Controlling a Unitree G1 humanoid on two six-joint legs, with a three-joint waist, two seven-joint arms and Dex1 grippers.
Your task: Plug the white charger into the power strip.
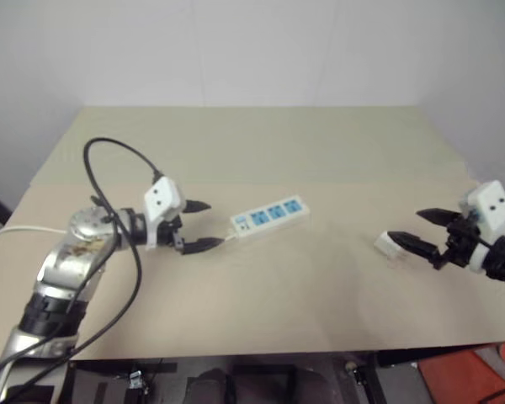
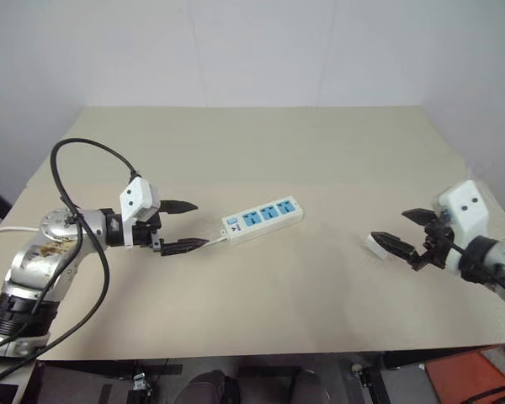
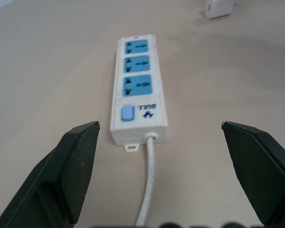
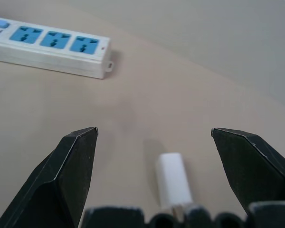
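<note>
Your right end effector (image 2: 406, 231) is the arm to use: it hangs with its 2 black fingers spread wide and holding nothing, and the white charger (image 4: 172, 184) lies on the worktop (image 1: 320, 286) between those fingers, close under the wrist. In the right wrist view the charger's long axis runs roughly along the way the fingers point, so I judge that a short reach down and forward should let the fingers close across its narrow sides; whether its prongs face you cannot be told. The power strip (image 1: 269, 215) lies near the middle of the worktop, well apart from the charger and toward your left side, with its long axis slanting across the worktop. Its 3 blue socket faces look upward, and its switch end and thin cord (image 3: 148, 185) point at your left end effector (image 1: 199, 225). That left end effector is also fully open and empty, sitting just beside the strip's cord end, so it is the nearer one for steadying the strip while the right brings the charger across.
</note>
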